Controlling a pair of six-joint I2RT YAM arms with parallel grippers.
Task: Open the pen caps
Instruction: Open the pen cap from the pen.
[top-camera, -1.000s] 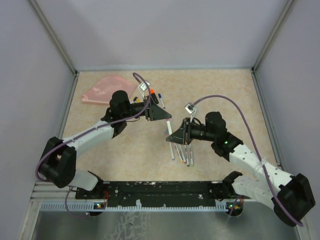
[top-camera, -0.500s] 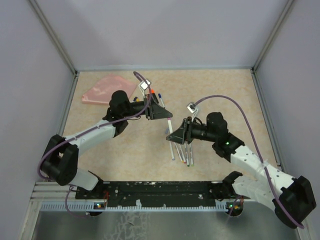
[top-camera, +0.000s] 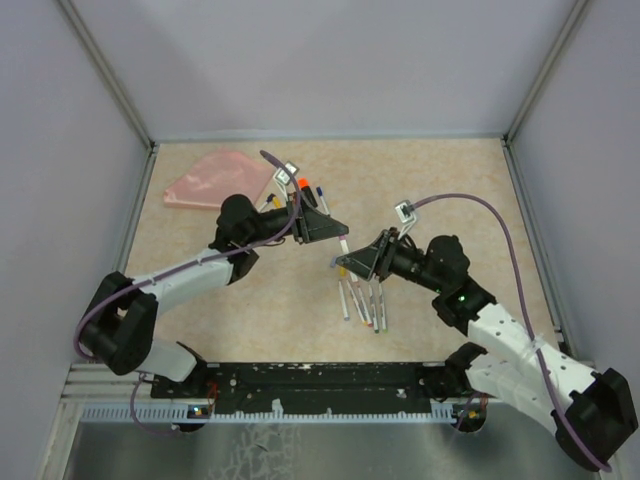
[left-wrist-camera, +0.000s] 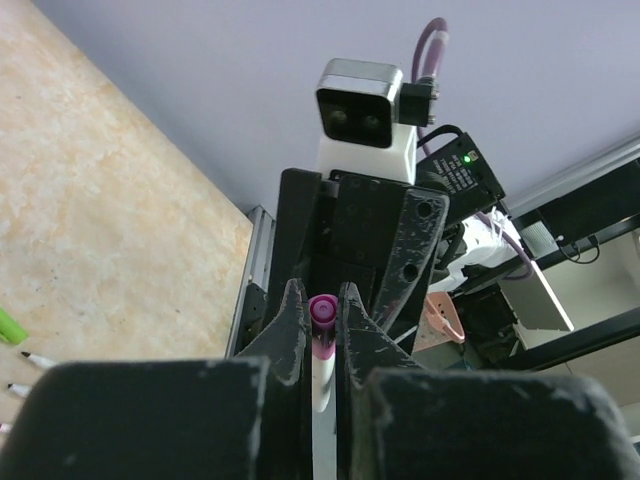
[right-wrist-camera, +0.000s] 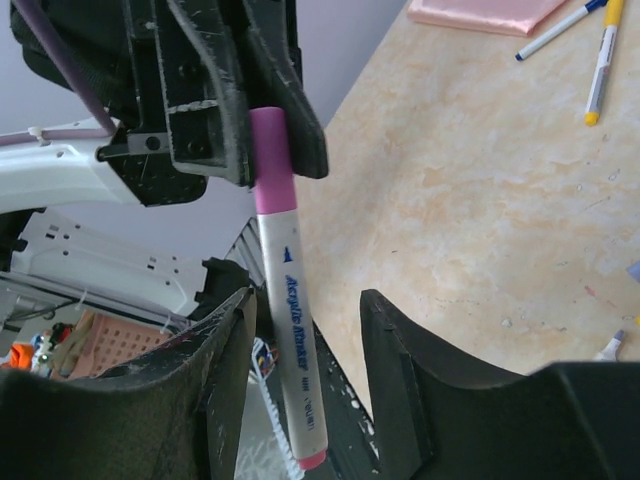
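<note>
We see the left gripper (left-wrist-camera: 320, 300) pressed tight on a marker (right-wrist-camera: 296, 340), its 2 fingers pinching the pink cap (right-wrist-camera: 270, 160) in the upper left of the right wrist view. From that cap the white barrel, printed "Acrylic Marker", runs down the frame to a small pink end plug near the bottom edge. It passes between the 2 fingers of the right gripper (right-wrist-camera: 308, 305), which stand spread on either side of it. The barrel lies closer to the finger on the left of the frame, and we cannot tell whether it brushes that finger. In the left wrist view a magenta end of the marker shows between the clamped fingers at the centre. In the top view the 2 grippers meet tip to tip at the middle of the table (top-camera: 450, 180), lifted off its surface. Just below them lie several loose pens (top-camera: 362, 303), side by side. Toward the upper left, beside the flat pink pouch (top-camera: 215, 180), more pens lie, one with an orange cap (top-camera: 302, 184) and one with a blue cap (top-camera: 320, 190).
</note>
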